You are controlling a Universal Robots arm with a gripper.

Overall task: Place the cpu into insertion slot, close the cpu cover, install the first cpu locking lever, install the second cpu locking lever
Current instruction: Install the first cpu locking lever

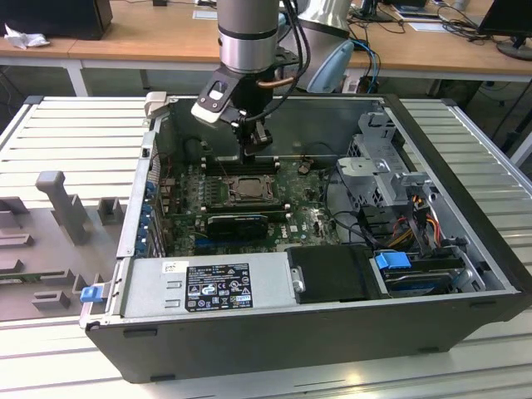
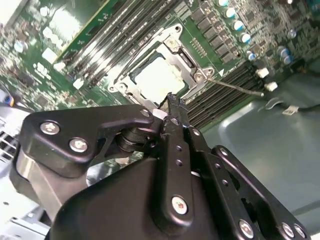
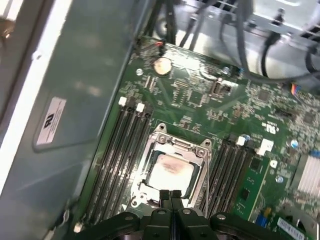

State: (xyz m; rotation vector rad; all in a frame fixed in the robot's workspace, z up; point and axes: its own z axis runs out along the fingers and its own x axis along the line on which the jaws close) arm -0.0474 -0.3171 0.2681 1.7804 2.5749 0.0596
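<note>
With black fingers [image 3: 163, 199] closed on nothing just above the thin silvery cpu cover [image 3: 181, 145], the gripper [image 3: 169, 193] risks slipping sideways and scraping the pale square cpu [image 3: 170, 172] inside.

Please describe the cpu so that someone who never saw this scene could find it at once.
Inside the open computer case lies a green motherboard. Between its dark memory slots sits the silvery cpu cover; the cpu is the pale, smooth square in its window, the only plain surface there.

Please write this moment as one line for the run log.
claw: shut, empty, above cpu cover edge | cpu: seated | cpu cover: down, framing cpu
</note>
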